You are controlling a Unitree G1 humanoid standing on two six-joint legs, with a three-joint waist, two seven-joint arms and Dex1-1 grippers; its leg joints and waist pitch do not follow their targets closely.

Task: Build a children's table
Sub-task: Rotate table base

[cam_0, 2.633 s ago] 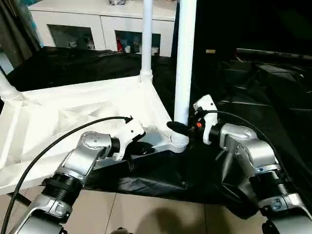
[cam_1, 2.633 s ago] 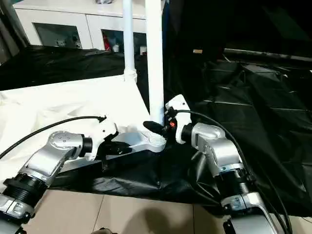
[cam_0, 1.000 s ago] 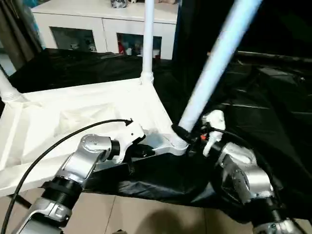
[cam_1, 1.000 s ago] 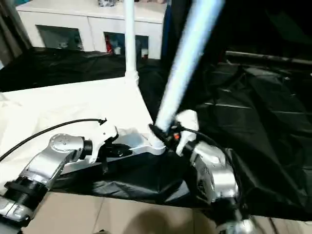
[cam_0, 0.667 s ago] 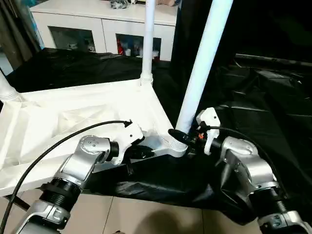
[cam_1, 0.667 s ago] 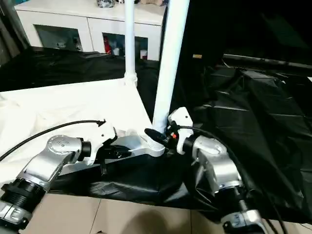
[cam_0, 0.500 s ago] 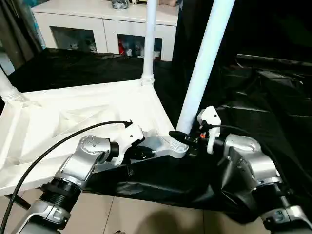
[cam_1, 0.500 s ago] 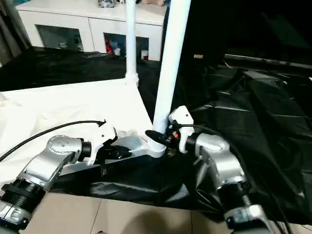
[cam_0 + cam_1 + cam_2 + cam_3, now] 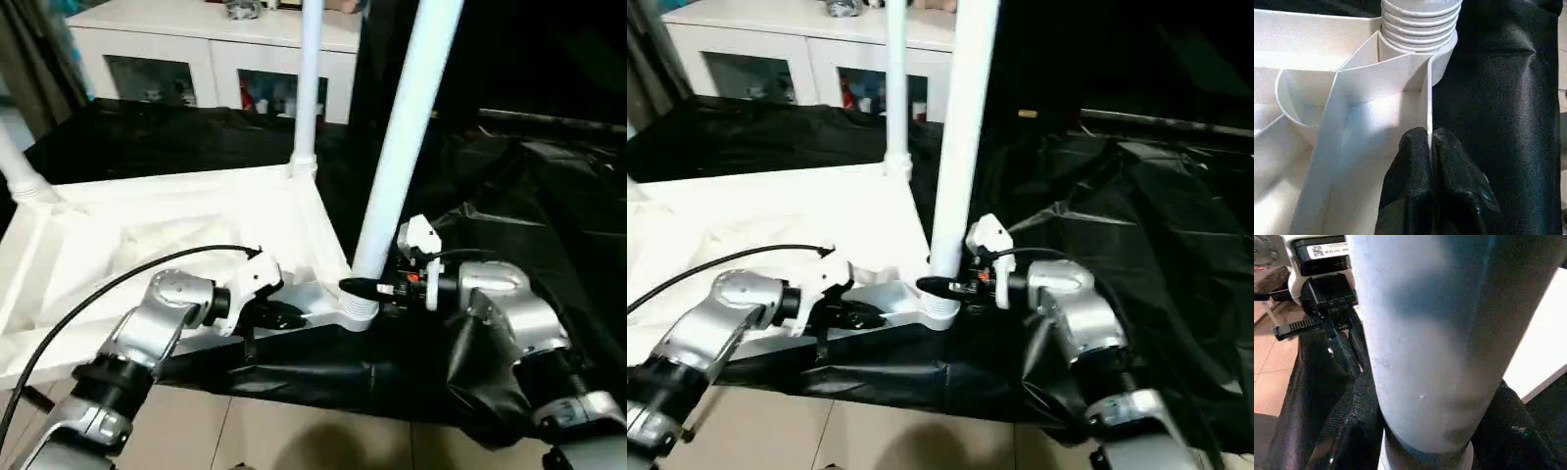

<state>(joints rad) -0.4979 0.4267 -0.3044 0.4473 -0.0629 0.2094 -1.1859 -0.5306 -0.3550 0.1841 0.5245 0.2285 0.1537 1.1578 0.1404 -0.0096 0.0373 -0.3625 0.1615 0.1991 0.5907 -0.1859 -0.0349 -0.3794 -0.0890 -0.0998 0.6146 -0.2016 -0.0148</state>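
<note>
The white tabletop lies underside up on a black sheet. My left gripper is shut on a thin edge wall of the tabletop, its fingertips pinching it just short of the near corner socket. A long white leg stands in that socket, leaning slightly right. My right gripper is shut on the leg's base, with a black finger on each side of the tube. Another leg stands upright at the far corner, and a third leg rises at the far left.
A white cabinet with glass doors stands behind the tabletop. The black sheet is crumpled and spreads far right and under the table. Tiled floor shows along the near edge.
The near leg, steeply tilted to the right earlier, now stands closer to upright in its socket. My right arm moved with it. The left gripper kept its grip.
</note>
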